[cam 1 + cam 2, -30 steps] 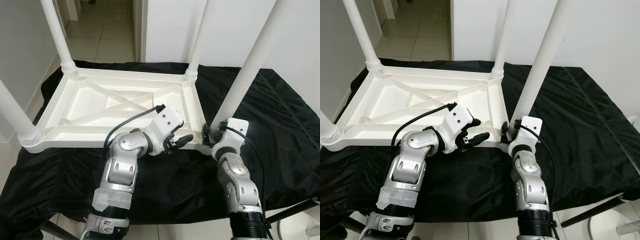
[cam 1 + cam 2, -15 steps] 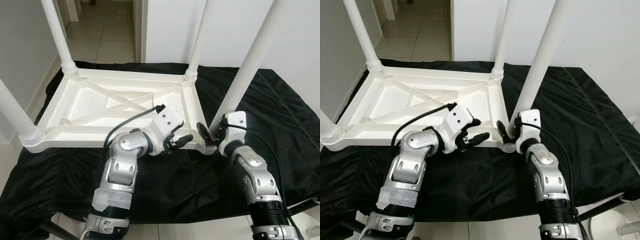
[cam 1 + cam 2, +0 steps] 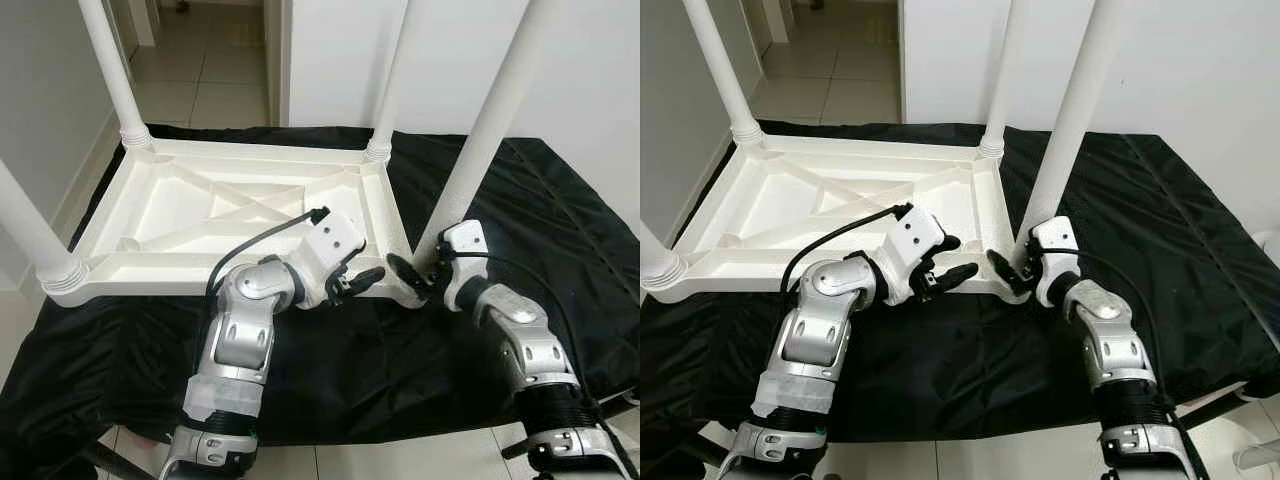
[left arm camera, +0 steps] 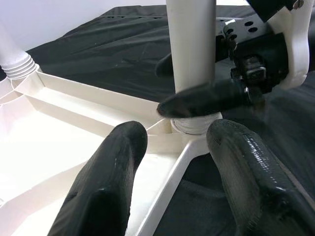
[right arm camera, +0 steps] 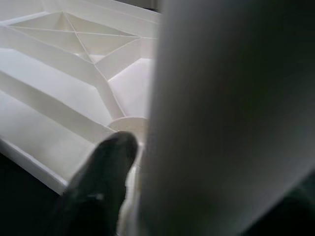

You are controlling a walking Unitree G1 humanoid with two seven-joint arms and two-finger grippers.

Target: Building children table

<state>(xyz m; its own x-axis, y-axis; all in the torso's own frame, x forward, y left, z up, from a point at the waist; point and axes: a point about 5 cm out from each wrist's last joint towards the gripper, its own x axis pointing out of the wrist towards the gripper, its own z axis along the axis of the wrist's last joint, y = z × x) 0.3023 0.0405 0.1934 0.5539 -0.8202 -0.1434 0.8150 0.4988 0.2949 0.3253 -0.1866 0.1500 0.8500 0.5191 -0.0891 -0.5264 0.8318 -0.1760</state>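
I log a black cloth spread over the work surface, largest item in view. On it lies the white table top, upside down, ribbed underside up, left of centre. Four white legs stand in its corners: far left, far right, near left, and the near right leg.

My left gripper sits at the top's near edge just left of that near right corner, fingers spread, straddling the rim. My right gripper is at the base of the near right leg, fingers either side of it; one fingertip lies against the socket.
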